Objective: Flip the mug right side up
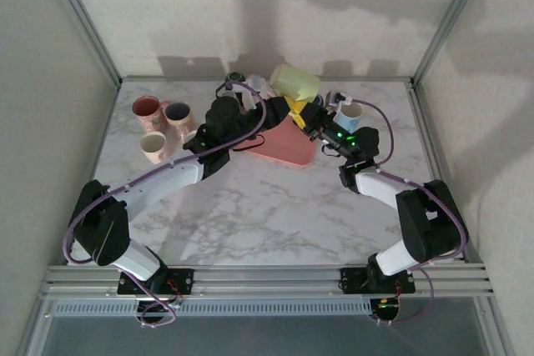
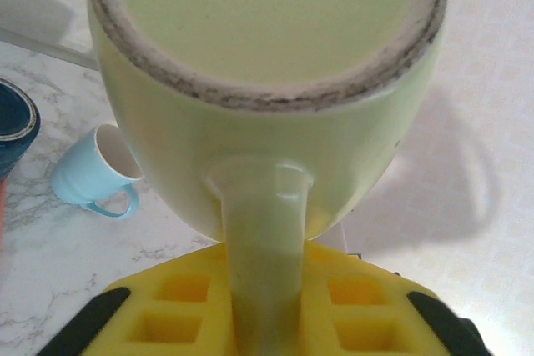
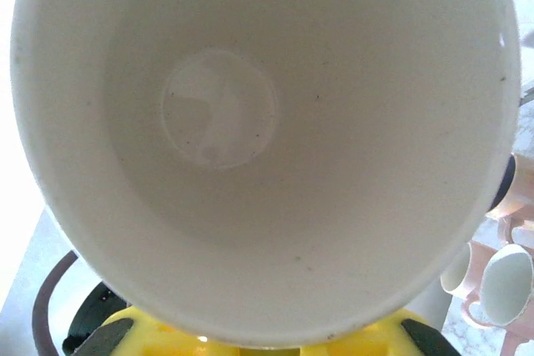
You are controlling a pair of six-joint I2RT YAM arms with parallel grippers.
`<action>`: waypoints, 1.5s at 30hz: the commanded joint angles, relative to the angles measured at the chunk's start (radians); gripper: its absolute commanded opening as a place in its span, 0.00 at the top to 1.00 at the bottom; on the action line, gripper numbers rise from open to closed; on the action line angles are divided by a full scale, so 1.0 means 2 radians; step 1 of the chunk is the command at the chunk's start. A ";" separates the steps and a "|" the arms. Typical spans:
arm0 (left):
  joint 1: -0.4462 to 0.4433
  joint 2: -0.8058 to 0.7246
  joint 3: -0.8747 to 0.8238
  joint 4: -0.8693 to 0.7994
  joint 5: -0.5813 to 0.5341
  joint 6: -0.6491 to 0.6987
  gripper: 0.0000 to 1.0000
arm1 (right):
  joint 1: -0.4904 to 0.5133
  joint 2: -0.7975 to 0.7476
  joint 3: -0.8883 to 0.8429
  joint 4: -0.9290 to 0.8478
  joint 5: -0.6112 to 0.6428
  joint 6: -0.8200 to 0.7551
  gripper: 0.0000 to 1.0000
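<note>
**Top external view.** The yellow-green mug [image 1: 295, 81] sits in the upper centre of the frame, lying on its side between the two arms. They converge on it from the lower left and lower right. The left claw [image 1: 260, 93] meets it from the left and the right claw [image 1: 307, 112] from the right. Just below the mug in the frame is a pink tray [image 1: 282, 147] on the marbled bench [image 1: 267, 214]. At the upper left of the bench stand a pink mug [image 1: 146, 107], a dark-lined mug [image 1: 177, 112] and a cream mug [image 1: 153, 146], close together. A light blue mug [image 1: 349, 114] stands at the upper right, just beside the right claw.

**Left wrist view.** The mug [image 2: 267, 114] turns its unglazed base ring toward the camera and covers the upper half of the frame. Its handle runs straight down the centre into the left claw [image 2: 267, 327]. The yellow pads [image 2: 167, 314] lie close against the handle on either side with no gap visible, so the claw is closed about the handle. The light blue mug [image 2: 90, 177] lies at the middle left, mouth tilted toward the upper right.

**Right wrist view.** The pale interior of the mug [image 3: 250, 122] faces the camera. Its lower rim overlaps the yellow pads of the right claw [image 3: 259, 346] at the bottom edge. Whether this claw pinches the wall cannot be told. Pale mugs [image 3: 505, 285] appear at the lower right.
</note>
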 commanded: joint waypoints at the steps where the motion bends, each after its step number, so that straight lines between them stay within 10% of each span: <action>1: -0.007 -0.008 0.015 0.012 0.011 0.020 0.63 | 0.002 0.003 0.020 -0.003 0.014 -0.033 1.00; 9: -0.007 -0.035 0.006 -0.053 -0.022 0.068 0.43 | -0.004 -0.028 0.014 -0.079 0.007 -0.082 1.00; 25: 0.003 -0.090 -0.019 -0.170 -0.046 0.191 0.40 | -0.030 -0.216 0.038 -0.508 0.034 -0.347 1.00; 45: 0.006 -0.081 -0.037 -0.225 -0.067 0.309 0.40 | -0.053 -0.210 0.156 -0.969 0.330 -0.648 1.00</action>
